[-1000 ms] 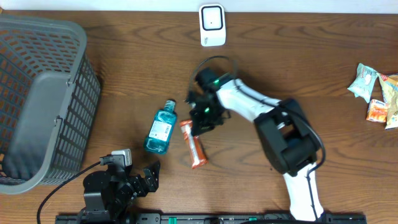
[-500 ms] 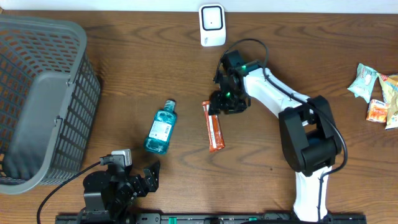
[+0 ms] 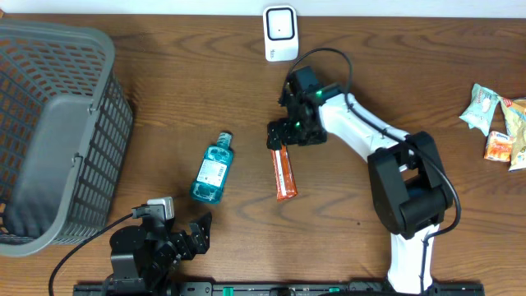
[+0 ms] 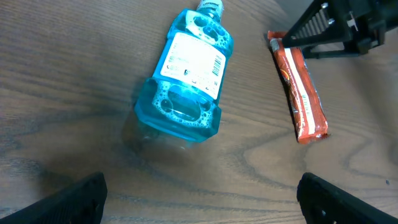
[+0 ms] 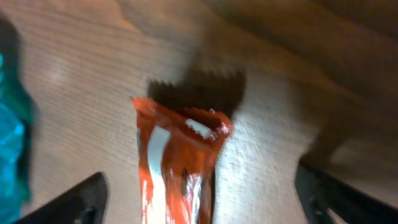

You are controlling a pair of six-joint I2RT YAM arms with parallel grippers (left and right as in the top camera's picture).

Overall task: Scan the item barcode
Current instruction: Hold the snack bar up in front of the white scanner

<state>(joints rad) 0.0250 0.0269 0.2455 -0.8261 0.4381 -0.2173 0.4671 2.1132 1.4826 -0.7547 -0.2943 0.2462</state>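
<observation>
An orange wrapped snack bar [image 3: 284, 173] lies flat on the wooden table, a little below the white scanner [image 3: 280, 33] at the back edge. My right gripper [image 3: 281, 136] hovers over the bar's top end, open, its fingers wide on either side. In the right wrist view the bar's crimped end [image 5: 177, 155] lies between the open right gripper [image 5: 205, 199], untouched by either finger. My left gripper [image 3: 196, 233] rests open at the front left. Its wrist view shows the left gripper [image 4: 202, 199] over bare wood, with the bar [image 4: 301, 99] ahead.
A blue mouthwash bottle [image 3: 214, 168] lies left of the bar, label up [image 4: 186, 81]. A grey mesh basket [image 3: 49, 140] fills the left side. Several snack packets [image 3: 497, 123] sit at the far right edge.
My right gripper carried the bar rightward, away from the bottle, then opened and let it go onto the table. The left arm stayed still.
</observation>
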